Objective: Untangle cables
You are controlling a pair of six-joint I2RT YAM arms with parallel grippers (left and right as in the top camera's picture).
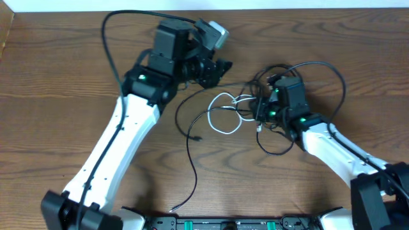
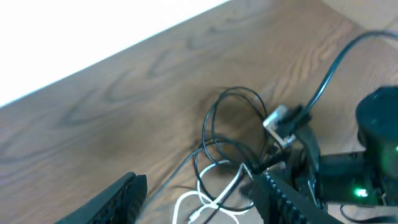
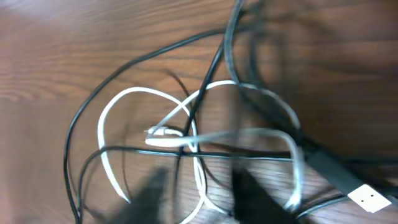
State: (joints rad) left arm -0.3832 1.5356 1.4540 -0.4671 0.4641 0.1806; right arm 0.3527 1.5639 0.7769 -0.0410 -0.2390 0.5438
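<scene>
The right pincer [image 1: 261, 115] hangs low with its jaws apart, blurred, straddling a strand of the white cable [image 3: 134, 92], probably to lift one loop free. The black cable [image 1: 191, 163] crosses those white loops and trails off toward 6 o'clock on the tabletop [image 1: 51, 96]. At 12 o'clock of the loops the left pincer [image 1: 216, 69] waits partly open, holding nothing. No container shows.

It looked like a robotics lab: a wood-grain table [image 1: 51, 96] held a left arm [image 1: 121, 137] and right arm [image 1: 339, 150], with green-lit electronics [image 1: 217, 224] at its front.
</scene>
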